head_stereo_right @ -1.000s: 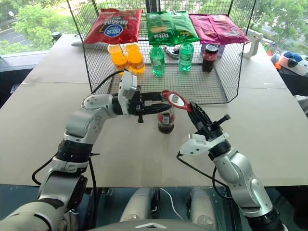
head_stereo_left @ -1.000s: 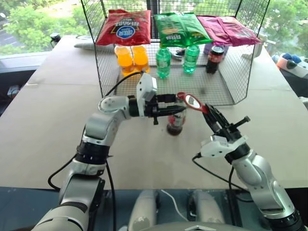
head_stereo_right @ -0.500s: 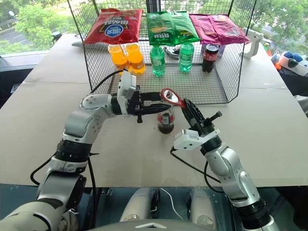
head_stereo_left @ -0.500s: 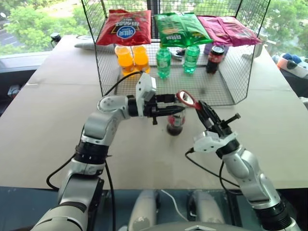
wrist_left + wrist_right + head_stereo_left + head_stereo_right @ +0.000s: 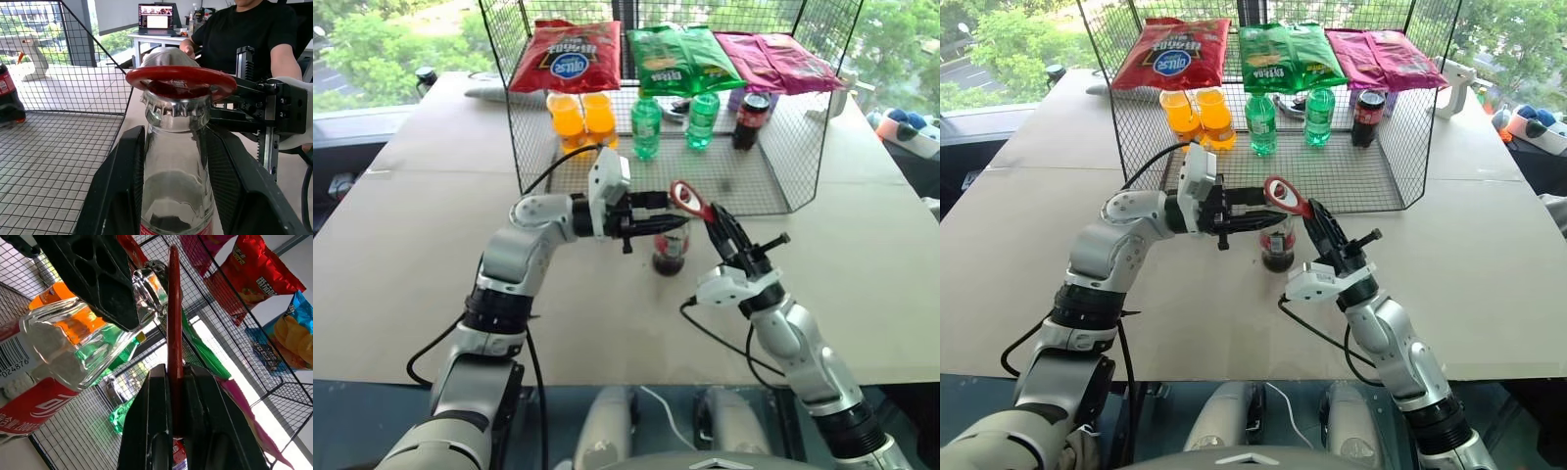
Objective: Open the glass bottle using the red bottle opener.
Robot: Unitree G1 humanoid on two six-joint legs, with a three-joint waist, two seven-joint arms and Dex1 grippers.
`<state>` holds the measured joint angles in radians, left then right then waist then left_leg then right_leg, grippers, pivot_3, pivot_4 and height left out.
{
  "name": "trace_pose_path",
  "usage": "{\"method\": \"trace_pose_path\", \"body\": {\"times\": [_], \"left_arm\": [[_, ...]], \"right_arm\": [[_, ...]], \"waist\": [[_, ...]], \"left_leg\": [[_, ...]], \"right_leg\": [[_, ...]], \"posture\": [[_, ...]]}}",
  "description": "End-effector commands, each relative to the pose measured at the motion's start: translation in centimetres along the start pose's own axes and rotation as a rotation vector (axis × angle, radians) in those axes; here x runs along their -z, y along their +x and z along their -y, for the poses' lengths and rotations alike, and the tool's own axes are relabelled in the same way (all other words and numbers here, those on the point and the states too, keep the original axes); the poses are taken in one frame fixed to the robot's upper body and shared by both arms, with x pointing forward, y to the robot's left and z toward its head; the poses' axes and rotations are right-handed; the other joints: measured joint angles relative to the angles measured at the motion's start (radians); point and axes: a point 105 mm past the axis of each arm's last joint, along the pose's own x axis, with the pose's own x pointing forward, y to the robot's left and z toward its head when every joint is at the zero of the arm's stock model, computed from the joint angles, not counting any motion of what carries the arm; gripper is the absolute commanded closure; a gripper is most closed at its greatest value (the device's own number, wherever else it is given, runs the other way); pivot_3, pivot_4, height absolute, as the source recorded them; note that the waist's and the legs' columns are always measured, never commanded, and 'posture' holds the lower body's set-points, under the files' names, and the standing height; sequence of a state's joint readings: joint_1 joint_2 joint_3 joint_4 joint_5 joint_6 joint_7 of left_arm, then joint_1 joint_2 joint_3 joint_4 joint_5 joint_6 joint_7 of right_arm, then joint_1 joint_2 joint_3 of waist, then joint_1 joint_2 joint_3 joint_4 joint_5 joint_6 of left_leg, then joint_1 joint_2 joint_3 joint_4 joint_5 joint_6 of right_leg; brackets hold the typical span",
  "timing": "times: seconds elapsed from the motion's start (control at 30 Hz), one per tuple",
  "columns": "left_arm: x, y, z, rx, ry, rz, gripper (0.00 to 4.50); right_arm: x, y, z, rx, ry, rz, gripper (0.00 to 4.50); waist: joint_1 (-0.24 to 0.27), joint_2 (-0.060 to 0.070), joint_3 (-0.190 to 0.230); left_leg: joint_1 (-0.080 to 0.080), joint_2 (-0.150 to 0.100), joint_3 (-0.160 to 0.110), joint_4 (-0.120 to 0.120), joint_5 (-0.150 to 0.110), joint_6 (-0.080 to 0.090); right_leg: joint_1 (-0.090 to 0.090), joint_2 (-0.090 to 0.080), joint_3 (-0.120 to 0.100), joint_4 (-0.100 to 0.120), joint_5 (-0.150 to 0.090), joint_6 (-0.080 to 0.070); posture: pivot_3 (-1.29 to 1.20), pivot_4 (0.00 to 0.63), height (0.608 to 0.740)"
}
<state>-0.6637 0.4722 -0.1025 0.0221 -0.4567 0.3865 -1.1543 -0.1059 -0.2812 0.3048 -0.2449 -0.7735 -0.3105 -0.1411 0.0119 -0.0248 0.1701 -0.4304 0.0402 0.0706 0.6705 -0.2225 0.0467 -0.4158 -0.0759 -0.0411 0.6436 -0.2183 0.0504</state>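
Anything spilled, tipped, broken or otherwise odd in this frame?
Nothing stands out. The glass bottle stands upright on the table, cap on, neck between the left gripper's fingers. The right gripper holds the red bottle opener over the cap. No spill.

Glass bottle (image 5: pixel 669 251) on table (image 5: pixel 421 235), near side of wire rack (image 5: pixel 781 176); bottle opener (image 5: pixel 686 198) over its cap.

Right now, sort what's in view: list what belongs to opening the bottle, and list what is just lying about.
For the job:
- glass bottle, neck between the left gripper jaws
- red bottle opener, clamped in the right gripper, its ring over the cap

Lying about:
- snack bags
- orange bottles
- green bottles
- dark cola bottle
- wire rack
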Motion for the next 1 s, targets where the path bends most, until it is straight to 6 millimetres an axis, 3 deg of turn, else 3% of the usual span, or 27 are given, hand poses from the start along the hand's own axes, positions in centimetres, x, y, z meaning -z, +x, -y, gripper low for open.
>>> {"method": "trace_pose_path", "body": {"times": [0.03,1.0], "left_arm": [[-1.55,0.54,0.32,0.029,0.055,0.027,2.99],[-1.18,0.53,0.23,0.03,0.066,0.013,2.99]], "right_arm": [[-0.6,-0.04,-1.38,-0.045,0.004,0.023,4.5],[-0.16,-0.16,-0.97,-0.122,-0.048,0.039,4.5]], "waist": [[0.0,0.0,0.0],[0.0,0.0,0.0]], "left_leg": [[0.0,0.0,0.0,0.0,0.0,0.0],[0.001,0.0,0.0,0.0,0.0,0.0]], "right_leg": [[0.0,0.0,0.0,0.0,0.0,0.0],[0.001,0.0,0.0,0.0,0.0,0.0]], "posture": [[0.0,0.15,0.74],[0.0,0.15,0.74]]}}
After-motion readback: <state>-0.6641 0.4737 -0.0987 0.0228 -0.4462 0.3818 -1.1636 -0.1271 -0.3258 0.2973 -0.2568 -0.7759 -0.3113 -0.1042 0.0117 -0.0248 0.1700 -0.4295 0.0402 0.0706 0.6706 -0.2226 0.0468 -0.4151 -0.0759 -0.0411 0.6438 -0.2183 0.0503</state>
